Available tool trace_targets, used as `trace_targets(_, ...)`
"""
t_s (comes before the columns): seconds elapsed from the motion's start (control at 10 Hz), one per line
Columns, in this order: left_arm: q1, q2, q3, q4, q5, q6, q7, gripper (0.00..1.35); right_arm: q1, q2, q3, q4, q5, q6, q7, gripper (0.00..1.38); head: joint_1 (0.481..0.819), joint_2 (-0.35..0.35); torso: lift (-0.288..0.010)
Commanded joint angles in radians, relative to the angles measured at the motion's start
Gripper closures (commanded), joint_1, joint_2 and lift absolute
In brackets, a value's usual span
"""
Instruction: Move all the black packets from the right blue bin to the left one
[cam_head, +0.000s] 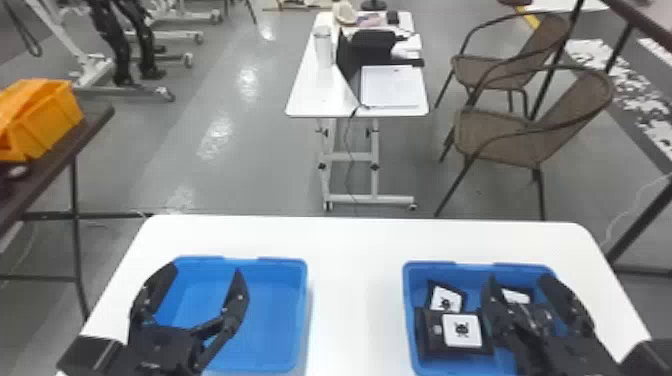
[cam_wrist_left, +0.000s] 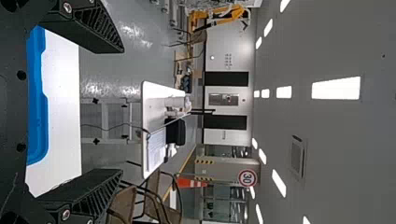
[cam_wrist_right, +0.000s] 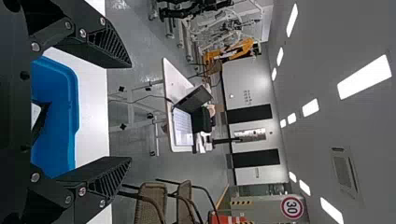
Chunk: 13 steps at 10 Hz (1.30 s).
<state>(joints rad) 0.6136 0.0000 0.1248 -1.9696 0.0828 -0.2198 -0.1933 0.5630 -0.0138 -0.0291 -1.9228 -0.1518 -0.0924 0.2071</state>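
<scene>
Hovering with right gripper (cam_head: 519, 278) and left gripper (cam_head: 206, 270) spread, risked snagging two black packets (cam_head: 462, 331) through crowding in right bin (cam_head: 472, 270).

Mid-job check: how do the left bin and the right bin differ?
Where visible, the left bin shows bare floor, while the right bin holds several black packets. The open left gripper is over the left bin's left part; the open right gripper is over the right bin's right part. Both bins are blue and stand on the white table.
</scene>
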Motion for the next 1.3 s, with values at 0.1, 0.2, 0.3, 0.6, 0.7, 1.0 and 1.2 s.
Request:
trace_targets(0.1, -0.002, -0.002, -0.001, 0.000, 0.000, 0.000, 0.000, 0.11, -0.006, 0.003, 0.000, 0.016, -0.023, 0.040, -0.005, 0.34, 0.695, 0.073, 0.000)
trace_targets(0.2, -0.002, -0.002, -0.001, 0.000, 0.000, -0.001, 0.000, 0.11, -0.017, 0.003, 0.000, 0.031, -0.037, 0.072, -0.008, 0.34, 0.695, 0.073, 0.000)
trace_targets(0.3, -0.002, -0.002, 0.001, 0.000, 0.000, -0.003, 0.000, 0.11, -0.029, 0.003, -0.002, 0.045, -0.040, 0.108, -0.011, 0.34, 0.695, 0.073, 0.000)
trace_targets(0.6, -0.009, -0.003, 0.001, 0.006, 0.003, -0.006, 0.000, 0.11, -0.104, -0.028, -0.005, 0.220, -0.112, 0.140, -0.009, 0.33, 0.695, 0.072, 0.000)
trace_targets(0.7, -0.011, -0.003, -0.001, 0.009, 0.005, -0.009, 0.000, 0.11, -0.129, -0.040, -0.003, 0.237, -0.074, 0.210, -0.008, 0.33, 0.695, 0.066, 0.000)
trace_targets(1.0, -0.018, -0.003, 0.002, 0.020, 0.009, -0.016, -0.009, 0.11, -0.207, -0.063, 0.006, 0.297, 0.015, 0.352, 0.006, 0.33, 0.695, 0.060, 0.000)
trace_targets(1.2, -0.021, -0.003, 0.002, 0.029, 0.012, -0.021, -0.012, 0.11, -0.264, -0.063, 0.018, 0.354, 0.044, 0.404, 0.035, 0.33, 0.695, 0.063, 0.000)
